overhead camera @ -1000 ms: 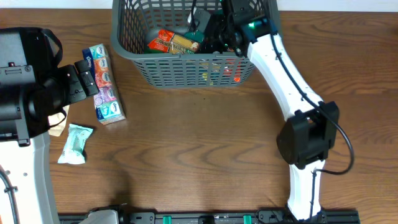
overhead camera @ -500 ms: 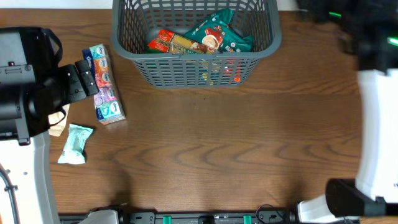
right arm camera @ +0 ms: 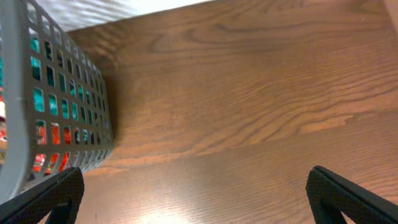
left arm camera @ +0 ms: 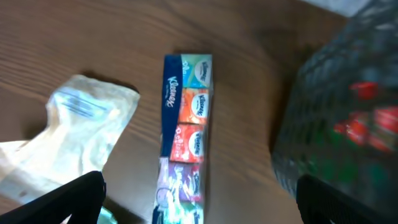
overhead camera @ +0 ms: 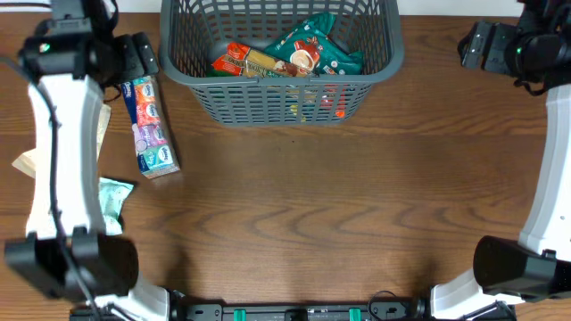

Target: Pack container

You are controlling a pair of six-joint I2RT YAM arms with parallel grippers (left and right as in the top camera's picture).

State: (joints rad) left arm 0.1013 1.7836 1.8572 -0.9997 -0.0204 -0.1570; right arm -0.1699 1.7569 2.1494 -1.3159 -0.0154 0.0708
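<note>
- We're keeping the container (overhead camera: 232,102) at the table's far-middle edge, between both arms, with snack packets (overhead camera: 303,53) already lying inside.
- We're hovering the left gripper (left arm camera: 199,190) over the tissue pack (left arm camera: 186,143). The jaws are spread wide across its narrow side and grasping nothing; it looks set for a pick.
- We're holding the right gripper (right arm camera: 193,186) beside the container's right wall, fingers apart and empty, probably to keep the drop lane free.
- A pouch (left arm camera: 81,130) is lying beside the pack.

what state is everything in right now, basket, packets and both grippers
dark grey plastic lattice basket: upright, holding several packets
long colourful tissue multipack: flat on table, outside basket
crumpled cream pouch: on table, outside basket
pale green packet: on table
left gripper: open, empty
right gripper: open, empty
</note>
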